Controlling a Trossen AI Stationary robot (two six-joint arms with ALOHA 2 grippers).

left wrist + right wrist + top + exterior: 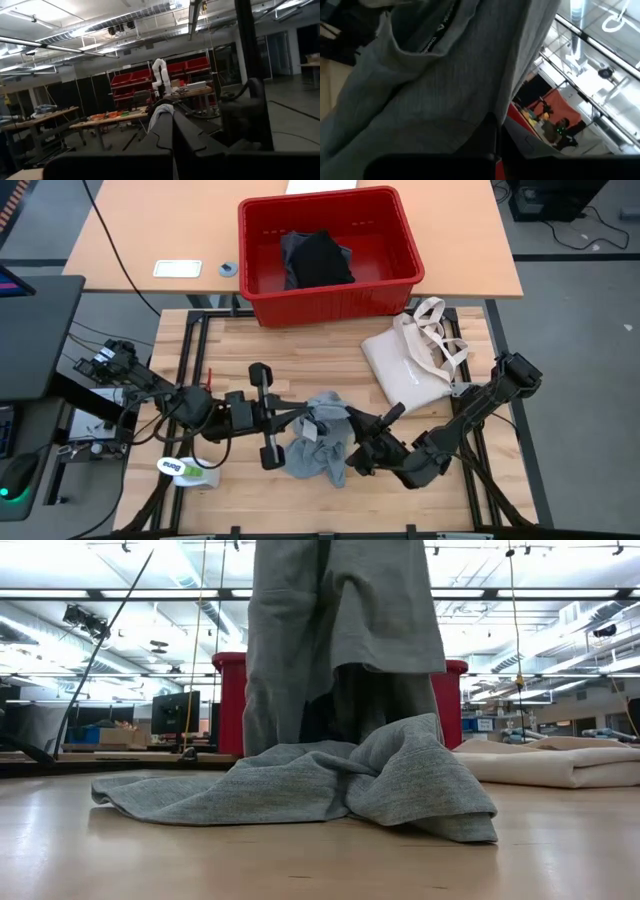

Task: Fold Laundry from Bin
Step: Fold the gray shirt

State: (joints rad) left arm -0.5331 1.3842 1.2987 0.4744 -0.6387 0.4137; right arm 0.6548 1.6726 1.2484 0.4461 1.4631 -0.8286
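Note:
The light grey T-shirt hangs bunched between my two grippers over the middle of the wooden table. In the low view its upper part drops from above and its lower part lies crumpled on the tabletop. My left gripper reaches in from the table's left and is shut on the shirt. My right gripper comes from the right, also shut on it. The red bin stands at the far side with a black garment inside. My left gripper pinches a small bunch of the grey cloth between its two fingers, which lie about level and come from the table's left. The shirt hangs below the hold. One layer or several, I cannot tell. My right gripper pinches the grey cloth between its two shut fingers, coming about level from the table's right. Folds of the shirt drape in front of the fingers. The shirt hangs slack below, its lower end resting on the table.
A cream tote bag with loop handles lies on the table at the right, close to my right arm. A white and green object lies near the front left. A white card and a small ring lie left of the bin.

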